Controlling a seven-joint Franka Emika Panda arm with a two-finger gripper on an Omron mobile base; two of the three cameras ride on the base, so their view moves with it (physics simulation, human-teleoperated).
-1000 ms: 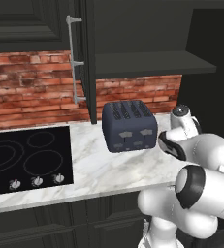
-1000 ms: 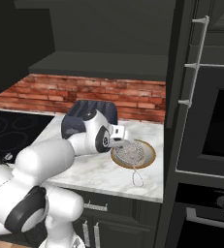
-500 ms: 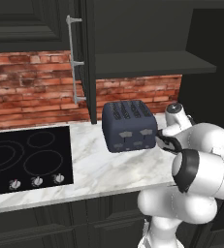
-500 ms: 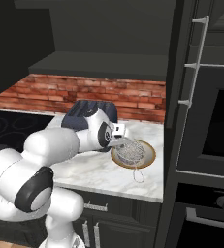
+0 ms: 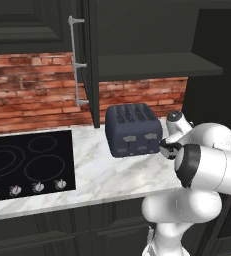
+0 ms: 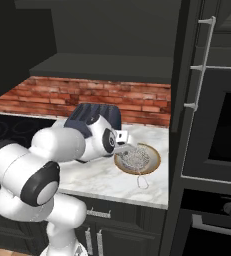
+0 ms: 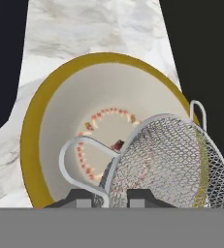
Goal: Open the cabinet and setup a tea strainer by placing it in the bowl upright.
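The two-finger gripper (image 7: 111,197) is closed on the rim of the small silver wire-mesh tea strainer (image 7: 169,162), its two dark fingertips (image 7: 77,197) pinching the wire where a looped side ear meets the basket. In the hand view the mesh basket hangs over the right part of the shallow round tan bowl (image 7: 45,131) with its brownish rim and pale speckled inside; a small wire loop of the strainer pokes past the bowl's rim on the far side.

In the right base view the strainer (image 6: 135,159) is held tilted above the bowl (image 6: 154,161), and its thin handle reaches over the near rim above the white marble counter (image 6: 107,180), ending in a small ring. The gripper (image 6: 121,146) comes in from the left at the bowl's left edge.

Just left of the bowl, and close behind the wrist, stands the dark blue four-slot toaster (image 5: 133,129), which crowds the arm's approach. Further left on the counter lies the black glass cooktop (image 5: 27,161) with a row of knobs along its near edge. A red brick backsplash (image 5: 32,90) runs behind the counter.

Above, the tall black wall cabinet (image 5: 152,35) is open: its left door (image 5: 90,60) with a long silver bar handle swings out over the counter, and the right door (image 6: 184,65) stands out just right of the bowl. To the right, a dark built-in oven (image 6: 222,135).
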